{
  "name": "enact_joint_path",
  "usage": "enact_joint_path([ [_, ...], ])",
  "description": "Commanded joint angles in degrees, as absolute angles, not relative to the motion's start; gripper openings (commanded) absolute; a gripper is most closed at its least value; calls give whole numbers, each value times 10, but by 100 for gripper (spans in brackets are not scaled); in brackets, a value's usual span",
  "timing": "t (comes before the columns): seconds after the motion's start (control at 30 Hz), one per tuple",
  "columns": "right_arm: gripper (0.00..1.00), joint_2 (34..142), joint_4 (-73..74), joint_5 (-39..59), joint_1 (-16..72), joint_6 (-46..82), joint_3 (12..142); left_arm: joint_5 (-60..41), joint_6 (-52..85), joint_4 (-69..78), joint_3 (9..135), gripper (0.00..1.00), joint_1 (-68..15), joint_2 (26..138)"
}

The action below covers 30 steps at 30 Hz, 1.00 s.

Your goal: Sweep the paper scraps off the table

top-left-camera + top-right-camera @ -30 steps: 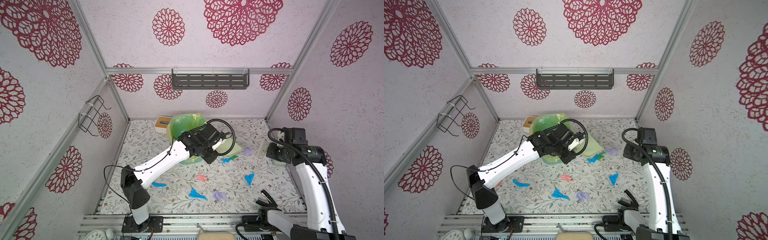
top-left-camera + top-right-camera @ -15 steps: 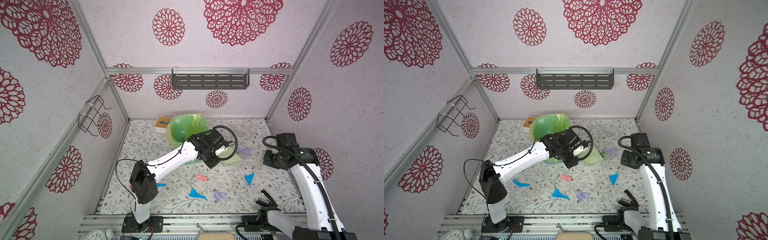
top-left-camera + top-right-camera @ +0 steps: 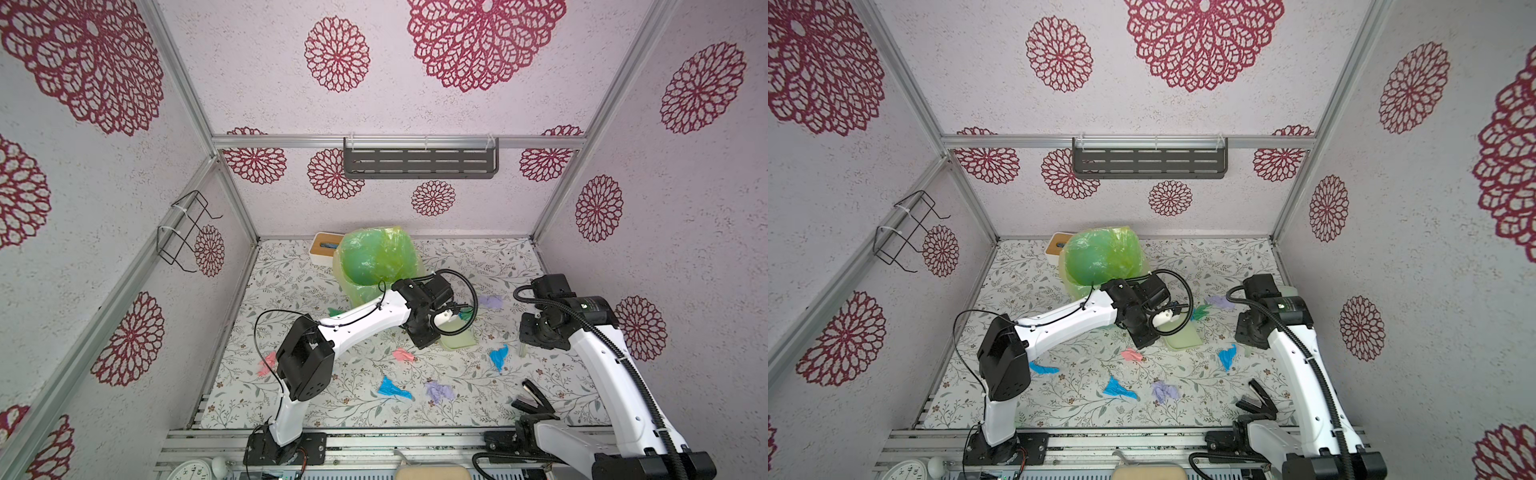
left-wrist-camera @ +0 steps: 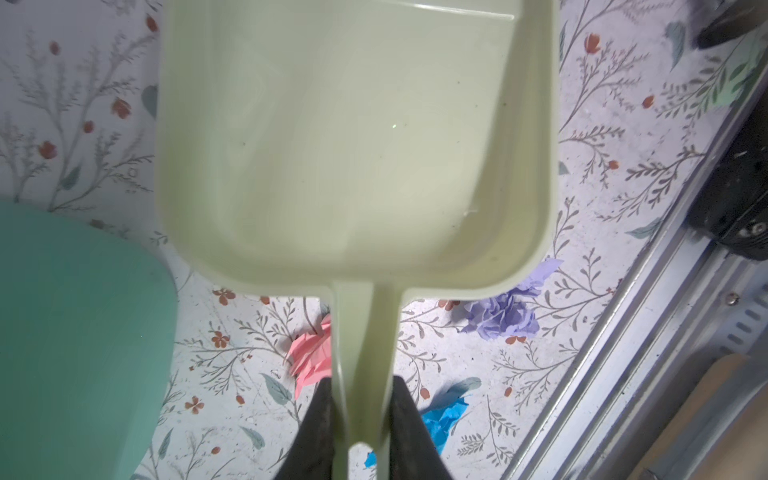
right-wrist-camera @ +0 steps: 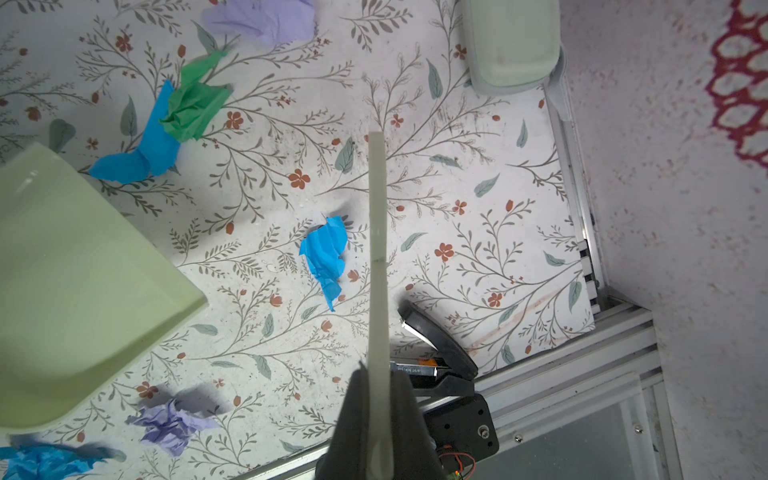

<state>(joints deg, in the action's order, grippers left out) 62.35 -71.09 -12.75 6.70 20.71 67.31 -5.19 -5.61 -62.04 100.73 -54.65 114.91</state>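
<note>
- Nearer than the dustpan [image 3: 458, 341], lilac, blue and pink paper scraps [image 3: 438, 390] lie on the table [image 3: 291, 286].
- The left gripper [image 4: 360, 390] clamps the dustpan handle.
- Right of the dustpan, the right gripper [image 5: 378, 376] clamps a thin pale tool [image 5: 377, 232].
- Beyond the dustpan lie green and lilac scraps, then the lined bin [image 3: 376, 257].

Dustpan [image 3: 460, 342] (pale green) near lined bin [image 3: 376, 257]; white box [image 3: 323, 248] beside bin; stapler [image 3: 538, 395] front right.

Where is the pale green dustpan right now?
In both top views the dustpan is just right of centre, held by its handle in the left hand, in front of the green-lined bin with a pink scrap beside it.
</note>
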Motion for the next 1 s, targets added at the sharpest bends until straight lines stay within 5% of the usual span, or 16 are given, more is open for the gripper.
enact_joint_path([
  [0.0,0,629,-724,-149,70,227,668,-50,-79,-632,1019,5,-567,1162],
  [0.97,0,642,-660,-69,70,205,587,-49,-98,-644,1059,4,-592,1224],
])
